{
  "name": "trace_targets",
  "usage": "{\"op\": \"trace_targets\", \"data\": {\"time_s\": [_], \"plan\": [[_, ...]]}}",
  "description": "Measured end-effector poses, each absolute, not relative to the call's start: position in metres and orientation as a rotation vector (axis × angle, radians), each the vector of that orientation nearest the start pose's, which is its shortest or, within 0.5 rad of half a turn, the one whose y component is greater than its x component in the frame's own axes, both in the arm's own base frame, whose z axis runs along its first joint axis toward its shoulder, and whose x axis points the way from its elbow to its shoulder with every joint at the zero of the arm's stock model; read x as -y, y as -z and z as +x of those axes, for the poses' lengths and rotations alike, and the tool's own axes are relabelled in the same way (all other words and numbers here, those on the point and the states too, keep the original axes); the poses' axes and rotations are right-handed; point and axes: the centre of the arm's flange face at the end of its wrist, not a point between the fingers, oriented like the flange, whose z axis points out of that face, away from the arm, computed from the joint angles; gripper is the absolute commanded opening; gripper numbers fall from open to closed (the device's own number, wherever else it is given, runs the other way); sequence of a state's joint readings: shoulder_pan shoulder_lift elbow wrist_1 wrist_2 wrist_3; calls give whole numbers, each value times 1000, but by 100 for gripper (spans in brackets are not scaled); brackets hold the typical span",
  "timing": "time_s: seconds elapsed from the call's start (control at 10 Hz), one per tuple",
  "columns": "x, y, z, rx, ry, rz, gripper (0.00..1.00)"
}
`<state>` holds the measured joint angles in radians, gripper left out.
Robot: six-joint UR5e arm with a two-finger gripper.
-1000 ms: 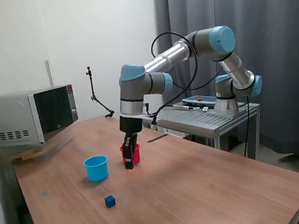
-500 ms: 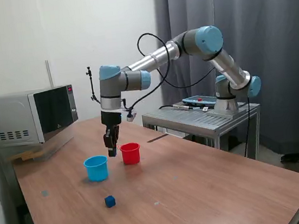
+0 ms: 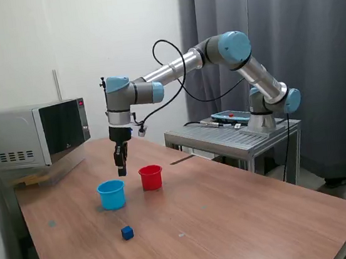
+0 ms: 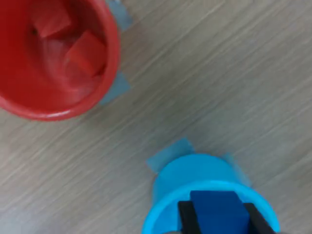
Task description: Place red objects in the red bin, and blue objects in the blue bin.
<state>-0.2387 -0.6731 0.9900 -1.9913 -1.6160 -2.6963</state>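
My gripper (image 3: 121, 168) hangs just above the light blue cup (image 3: 111, 194), on its far side in the exterior view. In the wrist view the gripper (image 4: 219, 222) is shut on a dark blue cube (image 4: 217, 207), right over the blue cup's (image 4: 195, 170) rim. The red cup (image 3: 151, 177) stands on the exterior view's right of the blue cup. In the wrist view the red cup (image 4: 111, 58) holds two red cubes (image 4: 85, 48) (image 4: 48, 22). A second dark blue cube (image 3: 127, 233) lies on the table in front of the blue cup.
A microwave (image 3: 31, 134) stands at the table's back, on the exterior view's left. A metal side table (image 3: 237, 134) carries the arm's base on the right. Blue tape marks (image 4: 168, 153) lie on the wooden table (image 3: 235, 223) beside both cups.
The gripper has swung level from beside the red cup towards the exterior view's left, to above the blue cup. The cups and the loose blue cube have not moved.
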Motion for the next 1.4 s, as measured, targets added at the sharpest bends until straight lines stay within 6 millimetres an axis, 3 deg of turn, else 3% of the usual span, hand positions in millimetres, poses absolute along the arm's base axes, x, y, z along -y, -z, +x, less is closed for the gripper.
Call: {"op": "trace_targets", "data": {"time_s": [1.4], "plan": [[-85,-201,-838,-2796,-180,-1541,0]]}}
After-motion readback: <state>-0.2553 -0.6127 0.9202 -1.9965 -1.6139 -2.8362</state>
